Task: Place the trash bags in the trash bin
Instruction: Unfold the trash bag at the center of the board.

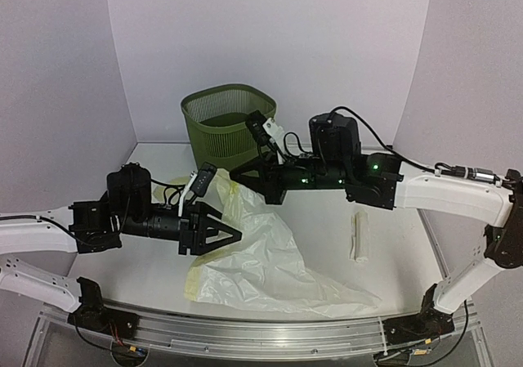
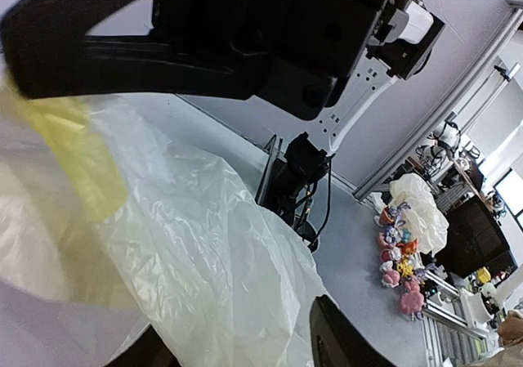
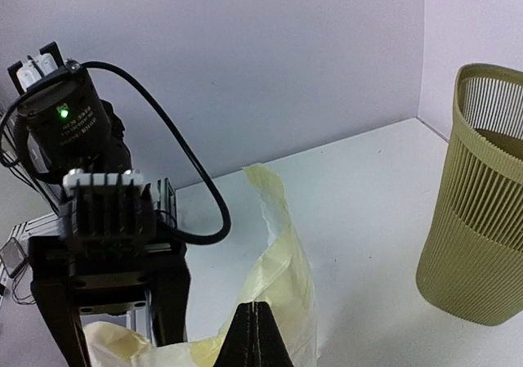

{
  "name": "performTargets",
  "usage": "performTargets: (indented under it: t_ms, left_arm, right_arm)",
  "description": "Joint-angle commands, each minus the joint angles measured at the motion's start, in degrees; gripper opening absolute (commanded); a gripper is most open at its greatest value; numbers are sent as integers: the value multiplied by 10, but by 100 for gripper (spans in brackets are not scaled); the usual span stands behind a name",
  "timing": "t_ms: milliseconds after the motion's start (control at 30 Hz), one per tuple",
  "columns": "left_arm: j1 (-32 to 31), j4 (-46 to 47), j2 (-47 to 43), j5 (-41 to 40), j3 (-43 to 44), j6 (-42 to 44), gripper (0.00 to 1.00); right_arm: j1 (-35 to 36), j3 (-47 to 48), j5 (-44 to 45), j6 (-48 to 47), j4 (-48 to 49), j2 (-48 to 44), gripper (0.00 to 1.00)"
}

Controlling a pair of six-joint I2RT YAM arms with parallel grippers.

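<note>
The olive-green trash bin (image 1: 229, 126) stands upright at the back of the table and also shows at the right of the right wrist view as the trash bin (image 3: 482, 212). One thin yellowish trash bag (image 1: 270, 261) lies spread across the table's middle. Its upper edge is lifted in front of the bin. My right gripper (image 1: 237, 173) is shut on that raised edge, and the closed fingertips (image 3: 255, 334) pinch the film (image 3: 286, 277). Beside the bag's left side, my left gripper (image 1: 233, 234) is open. Its jaws (image 2: 237, 351) stand apart with bag film (image 2: 188, 252) lying loosely between them.
A white rolled bundle (image 1: 359, 236) lies on the table to the right of the bag. The right arm (image 2: 245, 32) crosses just above the left gripper. White walls close the back and sides. The table's front rail (image 1: 261, 334) runs between the arm bases.
</note>
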Motion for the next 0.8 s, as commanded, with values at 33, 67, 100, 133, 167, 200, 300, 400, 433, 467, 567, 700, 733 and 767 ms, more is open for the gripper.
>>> performTargets:
  t_ms: [33,67,100,133,167,200,300,400,433,467,567,700,733,767]
  left_arm:
    - [-1,3,-70,-75,-40,-51,69]
    - [-1,9,-90,-86,-51,-61,75]
    - [-1,16,-115,-98,-65,-70,87]
    - [-1,22,-134,-114,-78,-82,95]
    - [-1,28,-154,-135,-90,-94,98]
    - [-1,36,-173,-154,-101,-105,99]
    - [-1,90,-187,-153,-120,-117,98]
    - [-1,133,-153,-127,-107,-117,94]
    - [-1,137,-133,-119,-96,-117,92]
    - [-1,142,-113,-110,-84,-117,89]
    - [-1,162,-58,-78,-56,-117,77]
    - [-1,173,-23,-63,-35,-115,65]
    - [-1,176,-22,-62,-35,-115,63]
    - [-1,180,-23,-61,-36,-114,62]
  right_arm:
    - [-3,-81,-56,-9,66,-78,0]
    - [-3,-94,-80,-9,71,-88,0]
    - [-3,-105,-102,-10,74,-98,0]
    - [-3,-113,-117,-8,77,-106,0]
    - [-3,-119,-135,-7,78,-113,0]
    - [-3,-123,-152,-6,79,-118,0]
    - [-3,-128,-182,6,99,-119,0]
    - [-3,-121,-192,13,112,-107,0]
    - [-3,-117,-189,14,113,-103,0]
    - [-3,-114,-187,15,113,-99,0]
    - [-3,-108,-194,18,113,-86,0]
    - [-3,-108,-197,28,113,-76,0]
    - [-3,-108,-196,29,113,-73,0]
    - [-3,-110,-193,30,112,-72,0]
